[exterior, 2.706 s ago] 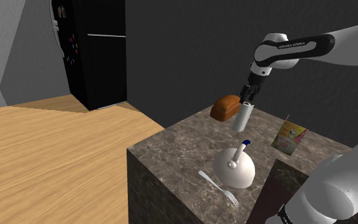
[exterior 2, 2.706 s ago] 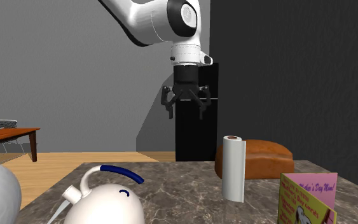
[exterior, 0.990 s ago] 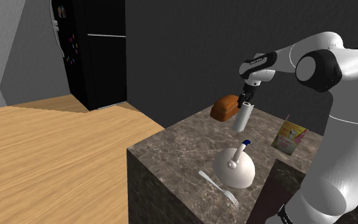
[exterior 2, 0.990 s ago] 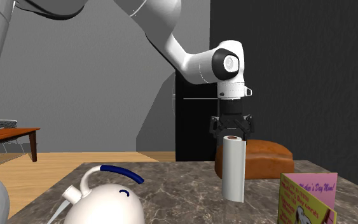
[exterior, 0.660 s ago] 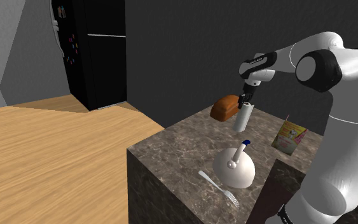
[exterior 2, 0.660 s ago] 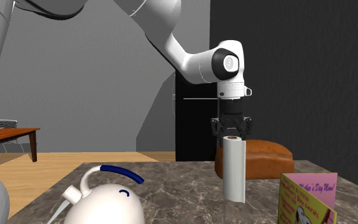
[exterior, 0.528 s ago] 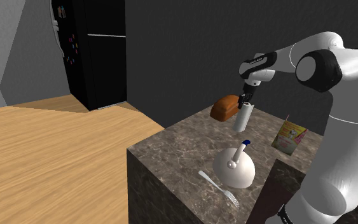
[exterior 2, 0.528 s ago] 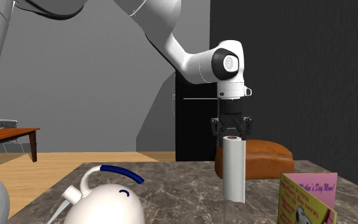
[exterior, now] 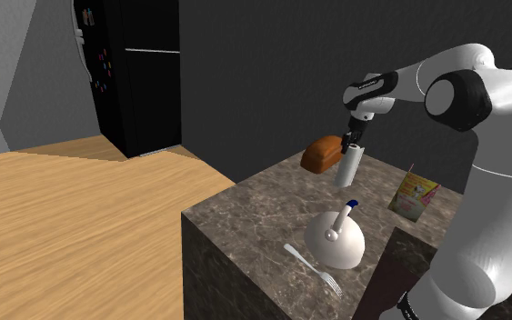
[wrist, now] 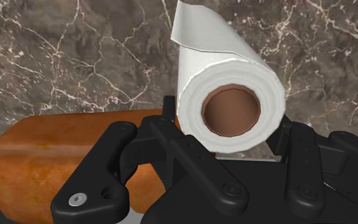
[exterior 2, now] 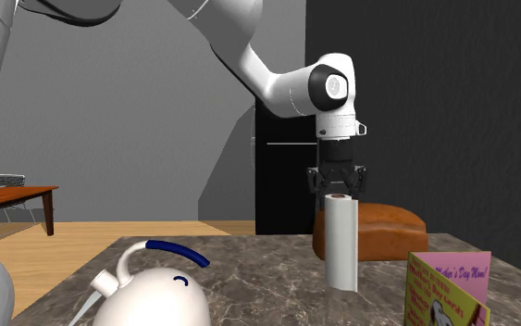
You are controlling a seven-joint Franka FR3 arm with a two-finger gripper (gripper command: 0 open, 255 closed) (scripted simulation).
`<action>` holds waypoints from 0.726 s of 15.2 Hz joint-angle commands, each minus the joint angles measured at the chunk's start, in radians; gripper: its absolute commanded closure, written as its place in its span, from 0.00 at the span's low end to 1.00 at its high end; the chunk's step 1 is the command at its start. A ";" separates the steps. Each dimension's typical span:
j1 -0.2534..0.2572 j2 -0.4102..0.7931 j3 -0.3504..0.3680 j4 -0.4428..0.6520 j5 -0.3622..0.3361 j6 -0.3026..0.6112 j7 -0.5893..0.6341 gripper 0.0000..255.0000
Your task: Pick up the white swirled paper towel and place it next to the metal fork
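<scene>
Dark marbled bench [exterior: 263, 205] fills the foreground, with grey walls and a black fridge [exterior: 145, 73] beyond it. Fingers [wrist: 158, 137] are clenched on the top end of the roll [wrist: 222, 57], one on each side. The roll [exterior 2: 341, 245] hangs near upright at the far side of the bench, just in front of the loaf [exterior 2: 388, 231]. A card [exterior 2: 445, 287] stands to its right and a white kettle [exterior 2: 152, 292] sits nearer, to its left.

The wrist view gives the roll's brown core and a loose flap of sheet, with the loaf [wrist: 44, 153] beside it. The shoulder view gives the fork [exterior: 313, 268], lying at the bench's near edge just beside the kettle [exterior: 336, 241] and well apart from the roll [exterior: 347, 168].

At 2.7 s ago the fingers hung spread, high above the roll. Now they grip it, and it sits a shade higher than half a second ago.
</scene>
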 commanded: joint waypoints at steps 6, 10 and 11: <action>0.002 -0.026 -0.006 0.061 -0.017 -0.084 0.009 1.00; 0.003 -0.038 -0.009 0.101 -0.025 -0.134 0.014 1.00; 0.003 -0.040 -0.009 0.112 -0.026 -0.147 0.015 1.00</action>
